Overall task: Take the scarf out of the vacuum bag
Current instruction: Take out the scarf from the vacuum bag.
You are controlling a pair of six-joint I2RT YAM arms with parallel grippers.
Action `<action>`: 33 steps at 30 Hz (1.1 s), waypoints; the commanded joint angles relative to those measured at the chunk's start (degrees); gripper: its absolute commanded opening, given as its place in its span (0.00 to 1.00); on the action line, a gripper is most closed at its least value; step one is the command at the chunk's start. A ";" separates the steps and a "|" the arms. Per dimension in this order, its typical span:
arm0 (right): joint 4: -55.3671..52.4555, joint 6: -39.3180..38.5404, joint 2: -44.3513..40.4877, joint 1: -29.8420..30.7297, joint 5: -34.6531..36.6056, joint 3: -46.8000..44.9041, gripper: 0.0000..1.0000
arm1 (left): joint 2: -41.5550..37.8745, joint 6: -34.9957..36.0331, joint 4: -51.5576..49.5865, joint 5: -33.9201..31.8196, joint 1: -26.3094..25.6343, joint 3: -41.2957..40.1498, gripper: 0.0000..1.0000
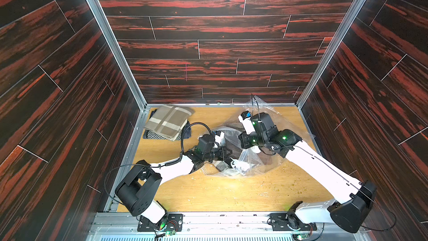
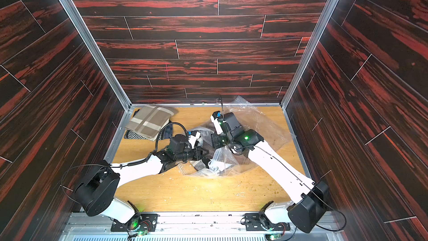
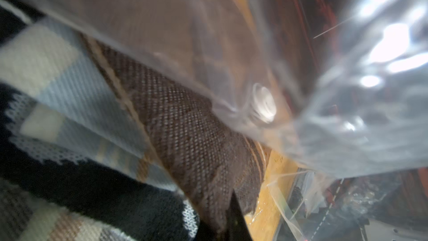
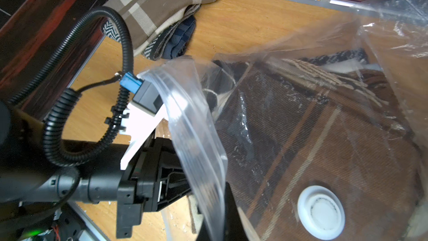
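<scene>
Status: scarf (image 3: 180,124) mostly still inside vacuum bag (image 4: 393,31). L gripper (image 1: 229,155) in bag mouth, clamped on scarf's brown edge; R gripper (image 4: 220,226) pinches bag's zip edge up. Grasp done, pull-out left, I'd say.

Dark plank walls (image 1: 208,31) streaked red (thin white seams) enclose a light wooden tabletop (image 1: 220,193), aluminium posts (image 1: 111,42) at the corners.

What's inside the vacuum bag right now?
A brown scarf with tan stripes shows through the clear vacuum bag, under its white valve. Its folded underside and anything beneath it are covered.
</scene>
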 commanded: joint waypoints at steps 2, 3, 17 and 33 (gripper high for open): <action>1.15 0.02 0.20 -0.13 2.37 -0.03 0.04 | -5.29 0.35 -2.86 0.04 -0.06 1.15 0.00; 1.41 0.12 0.48 -0.27 2.48 0.04 0.04 | -6.03 0.58 -3.43 -0.08 -0.04 0.95 0.00; 4.15 -1.23 6.20 -3.30 4.52 2.65 0.02 | -16.88 0.75 -14.86 -3.51 -0.04 -0.85 0.00; 7.69 -0.45 8.18 -4.37 3.82 1.69 0.01 | -26.81 4.91 -28.18 -6.63 0.99 -1.64 0.00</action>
